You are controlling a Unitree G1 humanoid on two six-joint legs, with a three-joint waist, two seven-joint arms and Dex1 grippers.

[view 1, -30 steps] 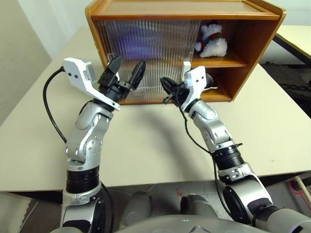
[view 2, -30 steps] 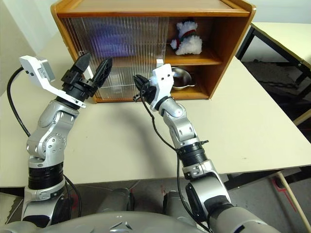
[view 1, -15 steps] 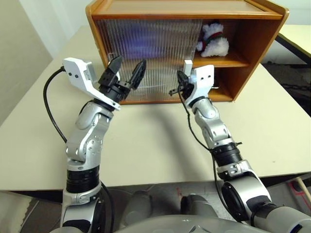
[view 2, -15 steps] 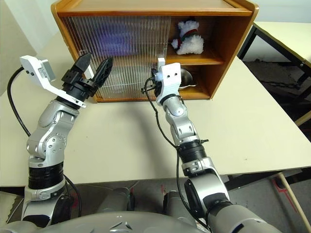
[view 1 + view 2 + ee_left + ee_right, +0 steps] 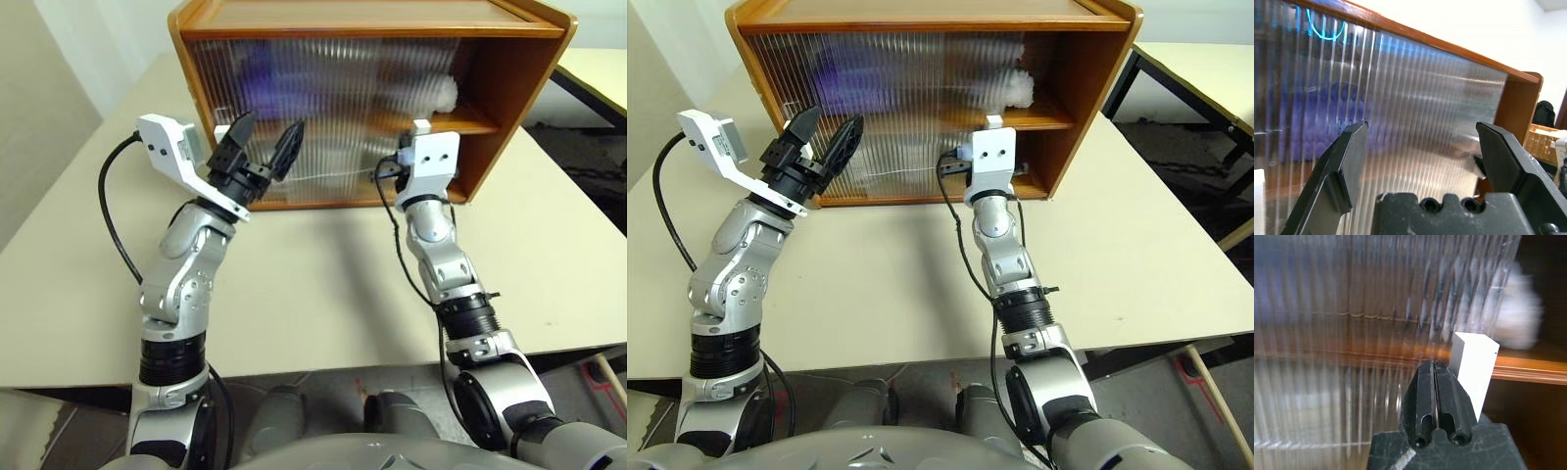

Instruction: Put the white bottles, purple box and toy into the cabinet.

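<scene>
The right tool [image 5: 1435, 382], pinched narrow and empty, presses beside the door's white handle [image 5: 1474, 363] to slide it across the cabinet [image 5: 519, 69]. The toy [image 5: 1017, 88] sits on the upper shelf, half behind the door. The left tool [image 5: 823, 145] hangs wide, empty.

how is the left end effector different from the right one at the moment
The left end effector has its black fingers spread wide and hangs in front of the cabinet's ribbed sliding door, touching nothing. The right end effector has its fingers pressed shut, with its tip beside the door's white handle. Both are empty and point at the cabinet front.
</scene>
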